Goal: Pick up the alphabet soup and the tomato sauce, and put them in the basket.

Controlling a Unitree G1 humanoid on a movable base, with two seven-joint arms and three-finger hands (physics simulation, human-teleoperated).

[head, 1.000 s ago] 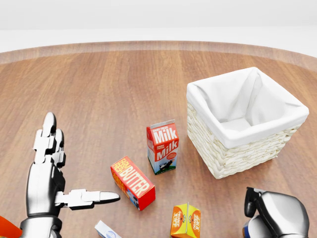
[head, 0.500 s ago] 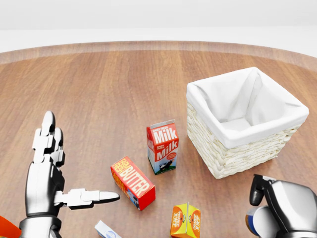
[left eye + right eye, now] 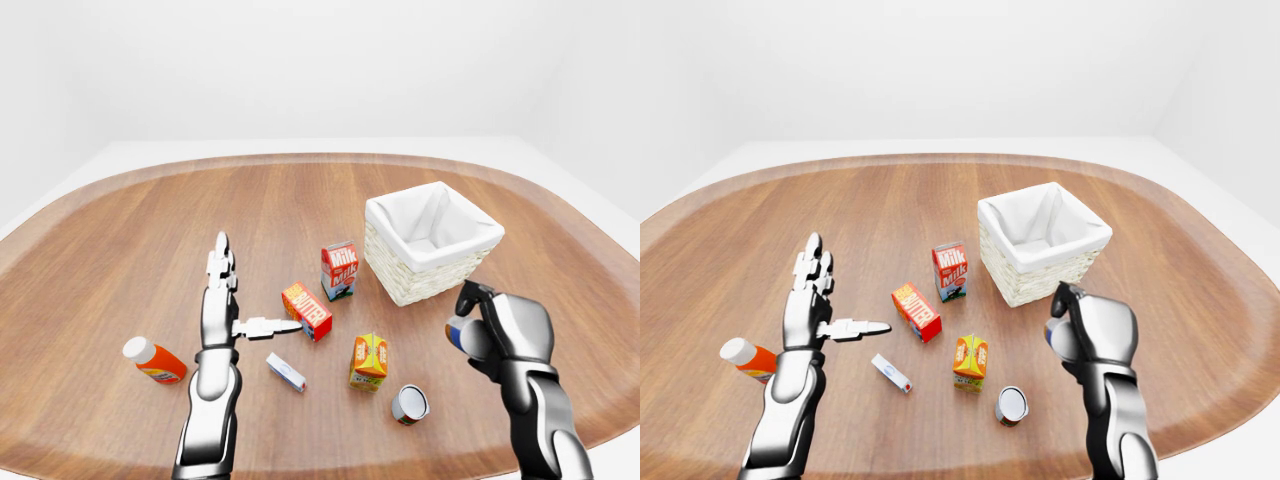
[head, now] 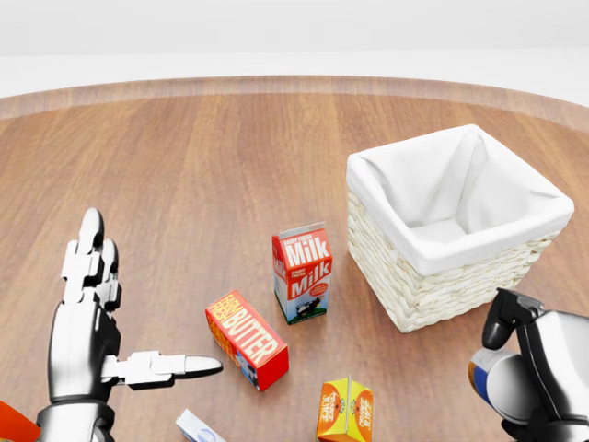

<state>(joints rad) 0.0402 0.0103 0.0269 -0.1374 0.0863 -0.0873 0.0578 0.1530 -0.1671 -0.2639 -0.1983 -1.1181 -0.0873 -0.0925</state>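
Observation:
My right hand [image 3: 482, 325] is shut on a small can [image 4: 492, 378] with a blue, white and orange label. I hold it above the table, just below and to the right of the basket [image 4: 442, 285], a white-lined wicker box. I cannot read the label. A second can [image 3: 410, 404] lies on the table at the lower middle of the left-eye view, its silver end facing me. My left hand [image 3: 240, 300] is open and empty, fingers straight and thumb pointing right toward the butter box [image 4: 246, 338].
A milk carton [image 4: 302, 273] stands left of the basket. An orange juice carton [image 4: 345, 410], a small white box [image 3: 286, 372] and an orange bottle [image 3: 153, 361] lie lower on the round wooden table [image 3: 130, 230].
My right hand has risen with the can and moved to the right, closer to the basket's lower right corner. The left hand has not moved.

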